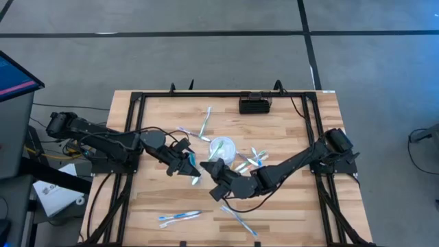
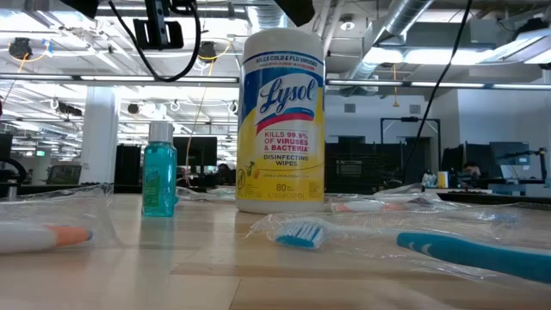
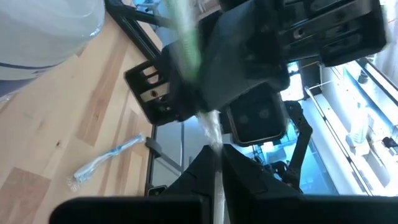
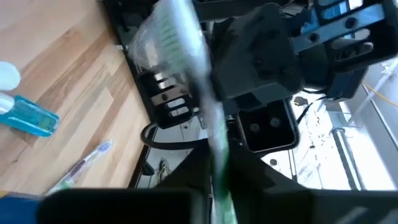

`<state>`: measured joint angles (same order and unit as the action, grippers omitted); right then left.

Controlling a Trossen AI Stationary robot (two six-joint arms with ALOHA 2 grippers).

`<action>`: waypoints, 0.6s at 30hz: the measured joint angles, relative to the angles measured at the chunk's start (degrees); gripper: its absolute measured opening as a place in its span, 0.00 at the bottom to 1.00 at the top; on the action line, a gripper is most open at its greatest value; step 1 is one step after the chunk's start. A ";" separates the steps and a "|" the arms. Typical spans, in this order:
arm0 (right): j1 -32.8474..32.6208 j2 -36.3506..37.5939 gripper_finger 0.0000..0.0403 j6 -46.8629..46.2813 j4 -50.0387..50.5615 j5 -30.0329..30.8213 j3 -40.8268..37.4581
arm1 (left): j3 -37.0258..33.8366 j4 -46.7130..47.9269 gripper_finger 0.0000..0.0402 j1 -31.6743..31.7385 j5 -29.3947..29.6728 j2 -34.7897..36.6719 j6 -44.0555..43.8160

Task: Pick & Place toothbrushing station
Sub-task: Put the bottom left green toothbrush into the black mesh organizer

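High view: both grippers, left (image 1: 194,171) and right (image 1: 210,173), are seen mid-counter, fingers pinched on one wrapped toothbrush (image 1: 197,175) (a handover, apparently). The rack (image 1: 255,104) stands at the far edge. A dropped brush is risked if release is mistimed.

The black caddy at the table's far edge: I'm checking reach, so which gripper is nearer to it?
Right, narrowly. The right gripper sits mid-table, toward the near side from the caddy; the left gripper sits just beyond it, slightly farther off.

wooden table (image 1: 288,206), scattered wrapped toothbrushes (image 1: 180,217)
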<state>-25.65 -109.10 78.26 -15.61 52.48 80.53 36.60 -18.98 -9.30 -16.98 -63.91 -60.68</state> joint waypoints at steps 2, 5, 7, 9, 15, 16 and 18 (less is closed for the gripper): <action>-0.25 0.00 0.04 -0.08 0.09 0.04 -0.02 | 0.00 -0.10 0.02 -0.01 -0.03 -0.01 0.05; -0.46 0.00 0.05 -1.40 0.10 0.35 -0.02 | 0.00 -0.33 0.06 0.00 0.03 -0.01 0.24; -0.52 0.00 0.03 -1.59 0.17 0.63 -0.01 | 0.00 -0.48 0.08 0.00 0.07 -0.01 0.45; -0.65 0.00 0.03 -1.77 0.17 0.71 -0.01 | 0.00 -0.52 0.11 0.00 0.11 -0.01 1.36; -0.68 0.00 0.03 -2.15 0.12 1.32 0.00 | 0.00 -1.39 0.18 0.02 0.50 -0.01 4.75; -0.64 0.00 0.03 -2.49 0.12 1.66 0.00 | 0.00 -1.40 0.19 0.02 0.50 0.07 5.25; -0.59 0.13 0.03 -3.86 0.29 1.81 0.00 | 0.00 -1.43 0.20 0.02 0.49 0.74 6.72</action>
<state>-26.24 -108.96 74.40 -15.32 54.28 80.53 36.60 -20.41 -9.28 -16.49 -63.18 -53.96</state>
